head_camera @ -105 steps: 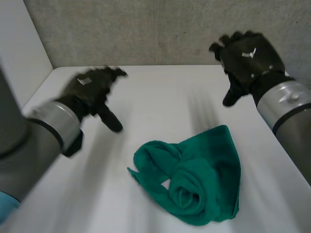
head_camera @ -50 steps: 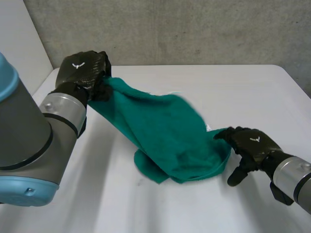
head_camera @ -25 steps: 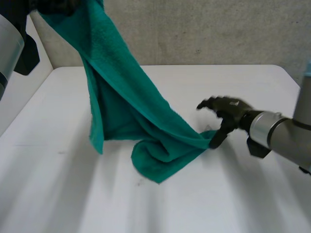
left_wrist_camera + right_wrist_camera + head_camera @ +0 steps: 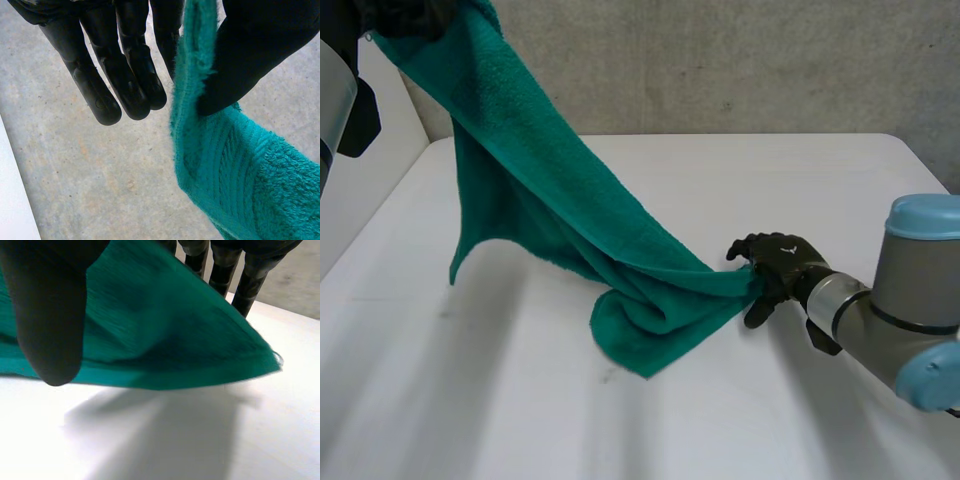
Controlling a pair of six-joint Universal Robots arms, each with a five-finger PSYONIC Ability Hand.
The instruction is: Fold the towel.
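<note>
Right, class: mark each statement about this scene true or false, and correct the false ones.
1. The left hand pinches the towel between thumb and fingers. True.
2. The towel lies folded flat on the table. False: it stretches between both hands, with a part bunched on the table.
3. The right hand is open and clear of the towel. False: it pinches the towel's lower end between thumb and fingers.
4. The left hand is higher than the right hand. True.
</note>
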